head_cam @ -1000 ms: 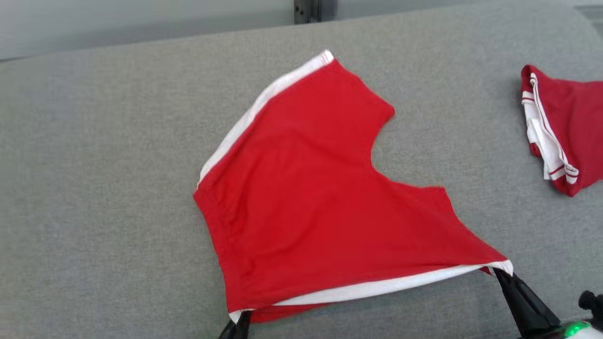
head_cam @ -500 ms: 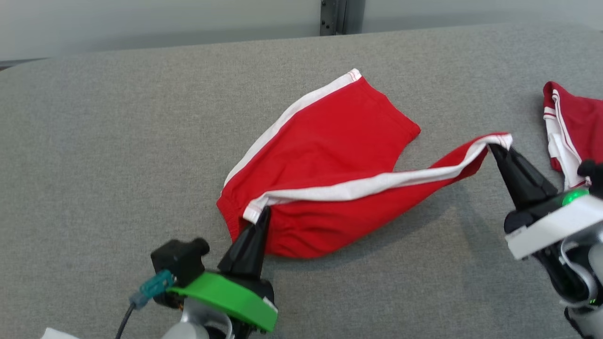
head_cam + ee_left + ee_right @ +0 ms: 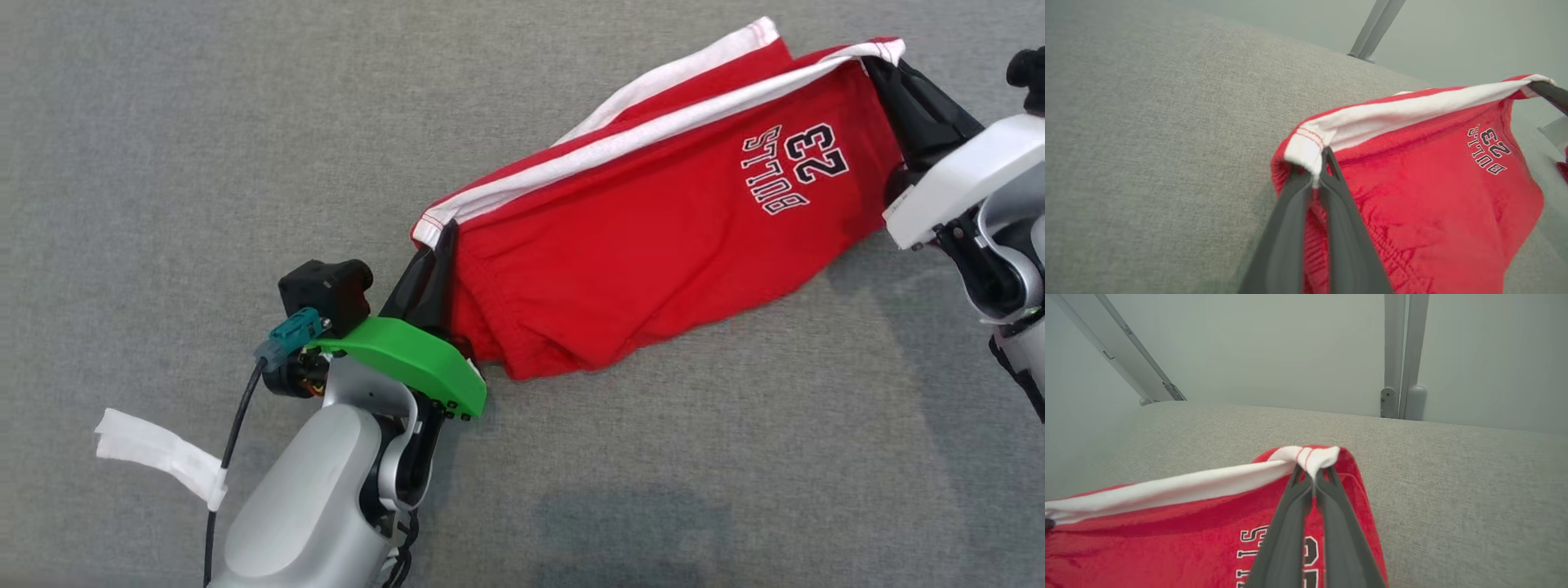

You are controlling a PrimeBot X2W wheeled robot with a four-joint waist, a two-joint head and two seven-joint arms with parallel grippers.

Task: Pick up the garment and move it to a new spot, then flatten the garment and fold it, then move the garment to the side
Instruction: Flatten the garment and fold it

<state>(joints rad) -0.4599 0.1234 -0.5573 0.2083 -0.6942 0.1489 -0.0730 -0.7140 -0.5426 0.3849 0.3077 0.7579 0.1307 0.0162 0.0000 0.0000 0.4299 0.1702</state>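
The garment [image 3: 653,237] is a pair of red shorts with a white side stripe and a "BULLS 23" print, doubled over on the grey cushioned surface [image 3: 163,163]. My left gripper [image 3: 441,241] is shut on the white-trimmed corner at the garment's left end, seen close up in the left wrist view as the gripper [image 3: 1319,160] pinching the garment [image 3: 1433,183]. My right gripper [image 3: 880,64] is shut on the opposite white-trimmed corner at the upper right; the right wrist view shows that gripper [image 3: 1312,473] clamping the garment [image 3: 1167,535]. The striped edge stretches taut between both grippers.
A strip of white tape [image 3: 155,453] hangs from my left arm's cable at the lower left. Metal frame posts [image 3: 1404,355] and a pale wall stand beyond the surface's far edge. Bare grey fabric lies to the left and along the bottom.
Both grippers carried the striped edge up and over the rest of the garment, folding it so the printed side faces up. The head camera also tilted down; the second red item at the right left view.
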